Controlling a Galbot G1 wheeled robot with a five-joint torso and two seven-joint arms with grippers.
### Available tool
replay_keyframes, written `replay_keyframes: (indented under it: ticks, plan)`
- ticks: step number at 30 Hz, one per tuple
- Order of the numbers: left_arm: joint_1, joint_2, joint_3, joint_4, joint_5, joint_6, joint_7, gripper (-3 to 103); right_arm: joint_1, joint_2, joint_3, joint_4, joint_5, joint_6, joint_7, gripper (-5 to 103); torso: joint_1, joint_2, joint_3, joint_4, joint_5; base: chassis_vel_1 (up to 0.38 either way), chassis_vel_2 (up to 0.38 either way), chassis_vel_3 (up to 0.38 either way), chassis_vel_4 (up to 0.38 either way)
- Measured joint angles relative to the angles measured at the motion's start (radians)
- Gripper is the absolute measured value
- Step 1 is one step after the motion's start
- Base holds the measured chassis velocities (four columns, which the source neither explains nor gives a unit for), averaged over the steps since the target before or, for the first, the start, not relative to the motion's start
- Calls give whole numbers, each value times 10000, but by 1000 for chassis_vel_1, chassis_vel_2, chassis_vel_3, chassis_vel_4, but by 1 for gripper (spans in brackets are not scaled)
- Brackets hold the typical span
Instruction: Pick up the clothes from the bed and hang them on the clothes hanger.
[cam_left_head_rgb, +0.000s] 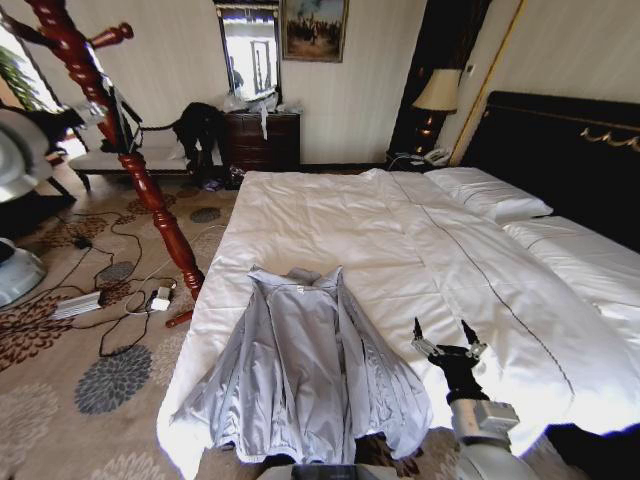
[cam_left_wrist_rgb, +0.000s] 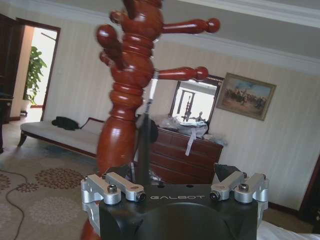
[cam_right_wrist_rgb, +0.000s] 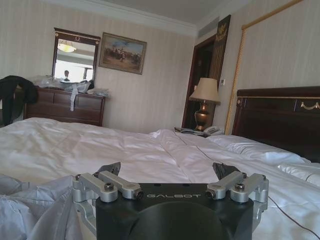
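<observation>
The clothes, a light grey jacket (cam_left_head_rgb: 300, 370), lie spread flat with the collar up on the near end of the bed (cam_left_head_rgb: 340, 220), which has white quilted sheets. My right gripper (cam_left_head_rgb: 445, 335) hovers open well above the sheet, right of the jacket's sleeve and apart from it. In the right wrist view the gripper (cam_right_wrist_rgb: 169, 170) is open and empty, with the jacket (cam_right_wrist_rgb: 30, 205) beside it. The clothes hanger, a red-brown wooden coat stand (cam_left_head_rgb: 150, 190), leans beside the bed's left edge. My left gripper (cam_left_wrist_rgb: 172, 172) is raised close to the stand's pegs (cam_left_wrist_rgb: 132, 65), open.
Cables and a power strip (cam_left_head_rgb: 80, 302) lie on the patterned carpet left of the bed. A bench (cam_left_head_rgb: 130, 160), a black garment (cam_left_head_rgb: 198, 125) and a dark dresser (cam_left_head_rgb: 262, 140) line the far wall. A lamp (cam_left_head_rgb: 437, 95) and the dark headboard (cam_left_head_rgb: 570, 150) are on the right.
</observation>
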Motion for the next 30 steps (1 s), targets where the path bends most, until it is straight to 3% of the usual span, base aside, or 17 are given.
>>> replay_keyframes:
  ticks: [3, 9, 17, 22, 30]
  plan:
    - [-1239, -803, 1089, 1085, 504, 194, 171, 98, -48, 103, -8, -67, -92, 40, 10, 100, 1, -1, 1, -4, -2, 0, 0, 0, 0]
    - [-2283, -1528, 1834, 2284, 964, 491, 193, 97, -40, 146, 28, -151, -138, 69, 46, 100, 0, 0, 1, 2, -3, 0, 0, 0, 0]
    - [-4106, -2534, 2695, 4949, 858, 1237, -471, 85, 88, 277, 29, -382, -243, 130, 65, 100, -1, 0, 0, 3, -4, 0, 0, 0, 0]
    - [-4630, -3090, 2999, 6373, 979, 1364, -367, 76, 136, 117, 148, -398, -128, 128, 75, 100, -2, 1, -1, 4, -6, 0, 0, 0, 0]
    - [-4825, -3570, 2963, 7288, 1258, 1352, -182, 74, 184, 66, 223, -445, -30, 89, 138, 100, -2, 1, 0, -2, -3, 0, 0, 0, 0]
